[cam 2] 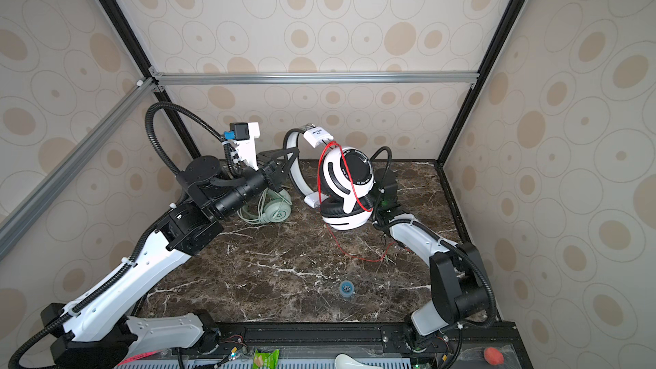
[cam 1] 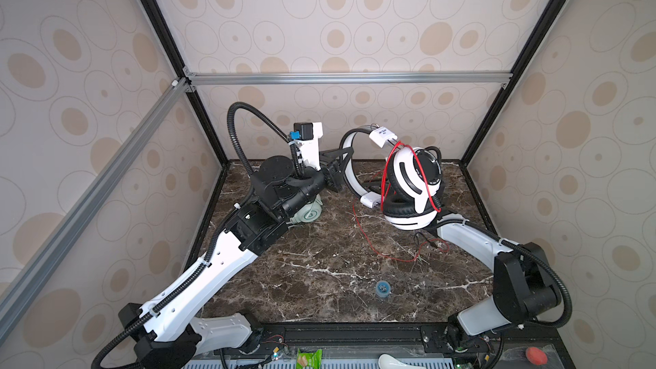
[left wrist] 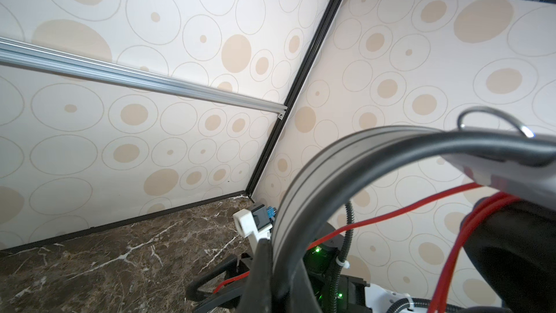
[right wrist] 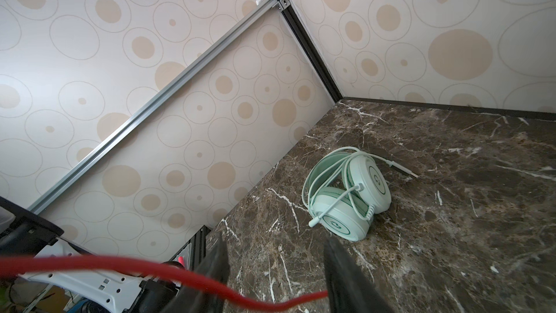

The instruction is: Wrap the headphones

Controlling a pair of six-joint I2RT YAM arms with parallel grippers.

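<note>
Mint headset (right wrist: 346,194) is judged done, cord wound, laid on table (cam 1: 319,260) at back left; white-and-black headset (cam 1: 411,186) is held upright by headband (left wrist: 304,182) in clamped left gripper (cam 1: 339,172); red cord (right wrist: 120,264) is only partly looped, slack apparently passed between the parted jaws of the right gripper (right wrist: 273,237).

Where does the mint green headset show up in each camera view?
Top view: mint green headset left of centre, mostly hidden behind the left arm.
Top view: headset left of centre, more exposed beside that arm.
Left wrist: not in it.
Right wrist: headset on the table near the wall corner, cord looped around it.
Shared landmark: the dark marble table.
</note>
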